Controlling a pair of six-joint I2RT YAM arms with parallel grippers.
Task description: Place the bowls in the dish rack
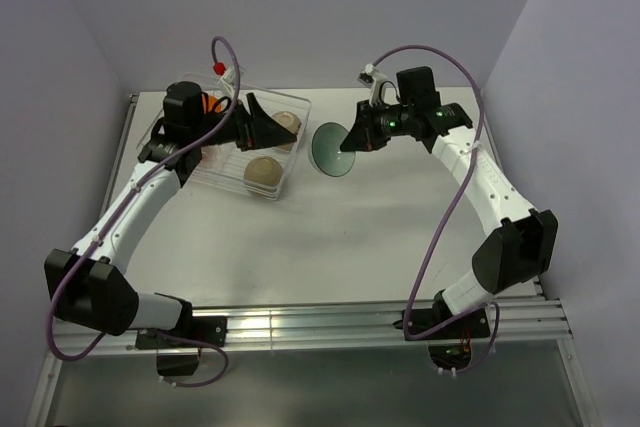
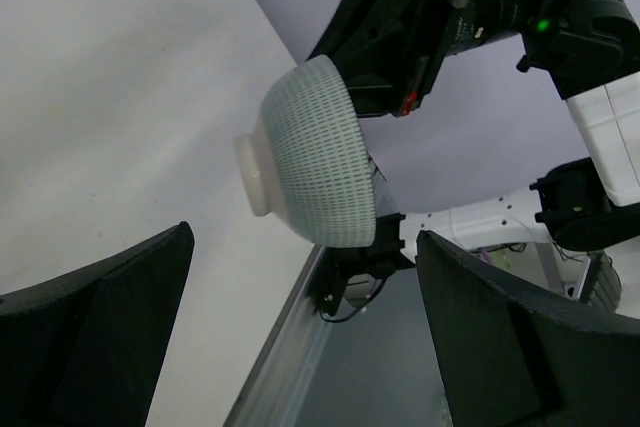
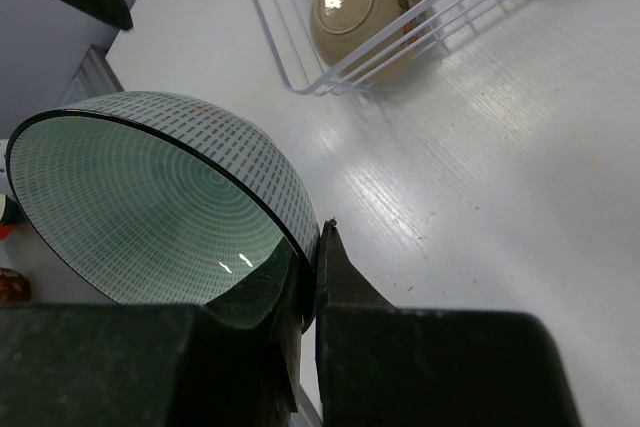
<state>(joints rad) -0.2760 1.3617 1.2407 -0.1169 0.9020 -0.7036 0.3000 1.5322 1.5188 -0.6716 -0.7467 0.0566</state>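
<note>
The right gripper [image 1: 352, 140] is clenched on the rim of the teal bowl [image 1: 333, 150], which is tipped on edge just beyond the dish rack's [image 1: 292, 172] right edge. The left gripper [image 1: 272, 130], jaws released, hovers over the rack's right half above two cream bowls [image 1: 264, 174].

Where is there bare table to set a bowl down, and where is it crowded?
Bare: the table stretch between the dish rack and the arm bases, and right of the teal bowl in the right gripper. Crowded: the rack's right end, two cream bowls and the open left gripper.
</note>
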